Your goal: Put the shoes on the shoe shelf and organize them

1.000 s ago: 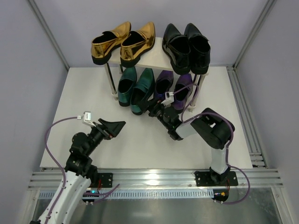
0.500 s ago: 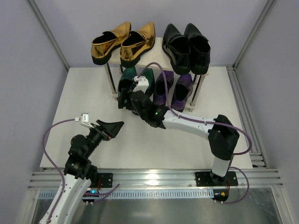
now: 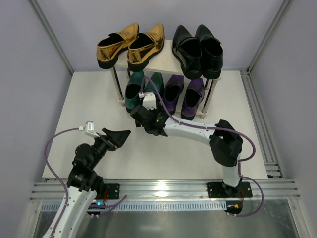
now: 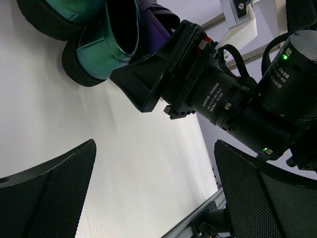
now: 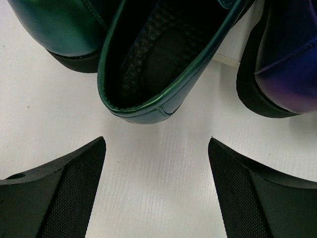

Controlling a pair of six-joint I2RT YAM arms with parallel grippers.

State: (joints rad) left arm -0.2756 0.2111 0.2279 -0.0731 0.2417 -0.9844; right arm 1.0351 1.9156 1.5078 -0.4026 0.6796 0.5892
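The shoe shelf (image 3: 159, 66) carries the gold shoes (image 3: 130, 45) and the black shoes (image 3: 198, 49) on its top board. Below stand the teal shoes (image 3: 132, 91) on the left and the purple shoes (image 3: 184, 93) on the right. My right gripper (image 3: 140, 110) is open just in front of the teal heels. In the right wrist view one teal heel (image 5: 158, 64) lies just beyond the gripper (image 5: 156, 148), with only bare table between its fingers. My left gripper (image 3: 119, 135) hovers open and empty at the near left.
The shelf's thin posts (image 3: 119, 91) stand beside the teal pair. A purple shoe (image 5: 287, 74) lies close to the right of the teal heel. In the left wrist view the right arm's wrist (image 4: 208, 94) stretches across, with white table (image 4: 138, 163) beneath.
The right arm has turned its wrist at the heels of the teal pair. The right teal shoe now sits further back. The left arm has barely moved.
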